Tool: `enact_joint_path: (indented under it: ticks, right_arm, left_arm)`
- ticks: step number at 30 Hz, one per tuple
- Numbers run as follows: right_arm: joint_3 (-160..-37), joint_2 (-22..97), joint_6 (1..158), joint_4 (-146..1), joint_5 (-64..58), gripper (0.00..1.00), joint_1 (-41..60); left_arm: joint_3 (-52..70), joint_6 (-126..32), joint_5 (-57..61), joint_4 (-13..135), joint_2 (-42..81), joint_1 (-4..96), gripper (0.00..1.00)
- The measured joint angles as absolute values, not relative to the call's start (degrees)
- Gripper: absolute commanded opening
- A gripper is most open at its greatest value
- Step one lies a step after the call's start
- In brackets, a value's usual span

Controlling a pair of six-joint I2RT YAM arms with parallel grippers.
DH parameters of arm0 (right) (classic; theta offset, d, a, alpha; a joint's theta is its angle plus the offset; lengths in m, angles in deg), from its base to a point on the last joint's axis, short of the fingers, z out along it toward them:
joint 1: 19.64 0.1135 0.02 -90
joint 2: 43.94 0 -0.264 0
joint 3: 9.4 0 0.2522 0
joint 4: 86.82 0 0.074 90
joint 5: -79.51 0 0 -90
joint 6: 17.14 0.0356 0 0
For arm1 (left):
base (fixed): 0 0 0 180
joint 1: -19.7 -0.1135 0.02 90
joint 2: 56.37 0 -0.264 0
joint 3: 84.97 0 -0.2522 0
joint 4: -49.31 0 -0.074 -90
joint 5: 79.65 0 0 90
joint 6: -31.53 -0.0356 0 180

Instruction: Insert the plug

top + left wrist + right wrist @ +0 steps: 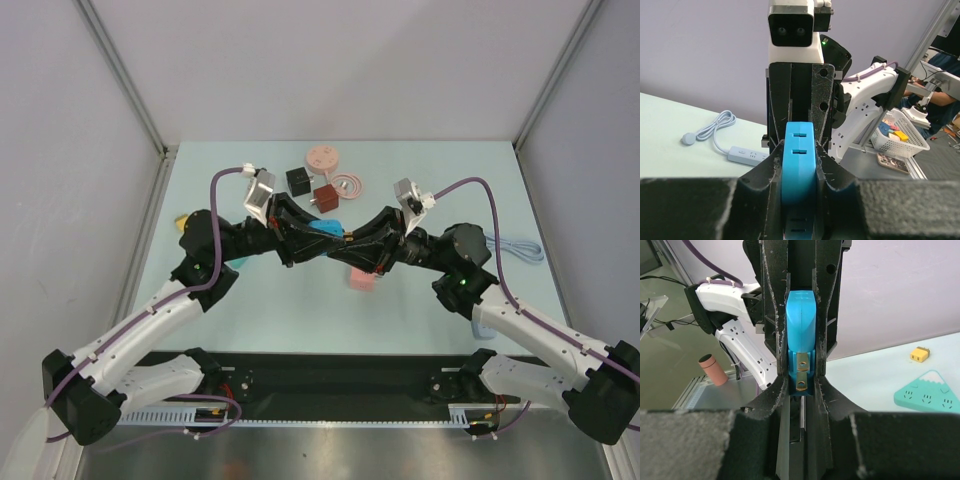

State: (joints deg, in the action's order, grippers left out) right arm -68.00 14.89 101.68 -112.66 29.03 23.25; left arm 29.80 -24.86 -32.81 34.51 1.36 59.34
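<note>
Between the fingers of the left gripper (798, 167) and the right gripper (801, 385), a blue plug (801, 325) is pinched from both ends, jaws nearly closed. The right wrist and top external views show its brass prongs (801, 371). The left wrist view shows slots (799, 142) and, beyond, a white basket (905, 142) holding coloured parts.
</note>
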Motion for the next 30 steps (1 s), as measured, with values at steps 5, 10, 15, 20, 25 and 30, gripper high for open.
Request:
enact_joint_path:
  ticks: [5, 10, 15, 20, 25, 30]
  right_arm:
    - [-68.0, 15.0, 102.5, -112.8, 29.4, 0.06, 22.6]
    - [-68.0, 15.2, 103.8, -112.8, 30.6, 0.38, 22.3]
    - [-66.4, 13.7, 105.5, -112.8, 30.8, 0.69, 21.1]
    - [-58.4, 5.5, 106.4, -111.4, 30.8, 0.86, 21.1]
    - [-53.3, -5.2, 104.4, -103.3, 27.4, 0.91, 21.1]
    - [-53.7, -10.9, 99.4, -93.0, 22.9, 0.93, 20.8]
  left_arm:
    - [29.3, -25.2, -32.3, 36.2, 1.2, 59.3, 0.00]
    - [29.1, -27.8, -31.2, 39.9, -0.1, 59.8, 0.00]
    - [26.7, -34.0, -30.5, 48.5, -1.6, 59.5, 0.00]
    - [14.3, -47.2, -20.2, 68.0, 2.4, 59.1, 0.00]
    - [-1.7, -62.8, -2.7, 90.8, 11.4, 55.0, 0.00]
    - [-13.6, -73.6, 12.5, 108.1, 24.2, 50.2, 0.00]
